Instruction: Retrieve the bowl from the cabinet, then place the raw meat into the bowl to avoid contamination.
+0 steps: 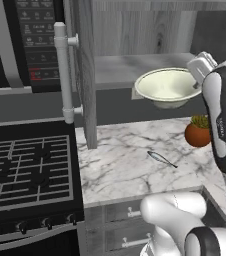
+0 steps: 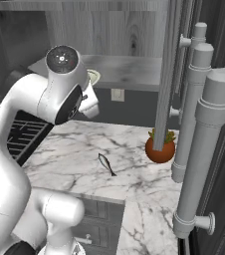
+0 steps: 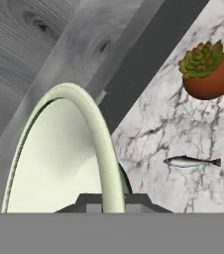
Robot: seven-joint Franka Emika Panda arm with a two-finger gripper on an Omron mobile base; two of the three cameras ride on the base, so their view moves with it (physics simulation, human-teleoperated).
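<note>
At the front edge of the open cabinet point(image 1: 135, 35) shelf, the bowl point(image 1: 167, 87) sits raised and tilted, its cream rim projecting past the shelf lip and over the marble counter point(image 1: 125, 170) below. The gripper point(image 3: 113, 201) is closed narrowly on the bowl's rim: in the hand view the pale rim runs straight down between the two dark finger tips, one on the yellowish inside and one on the outer wall. From the left base view the hand meets the bowl at its right-hand edge, though the fingers themselves are hidden there behind the wrist, so contact is judged chiefly from the hand view. Whether the bowl's underside touches the shelf cannot be told for certain.

The raw meat point(image 1: 161, 158) lies flat on the counter, below and slightly in front of the bowl, well apart from it. A potted plant point(image 1: 198, 131) stands on the counter to the right of the meat, near the wall, beneath the bowl's right side.

One cabinet door point(image 1: 84, 75) stands swung open to the left of the bowl, its bar handle point(image 1: 64, 70) facing the stove point(image 1: 27, 170). The other door point(image 2: 167, 69) hangs open to the right, in front of the plant in the right base view.
</note>
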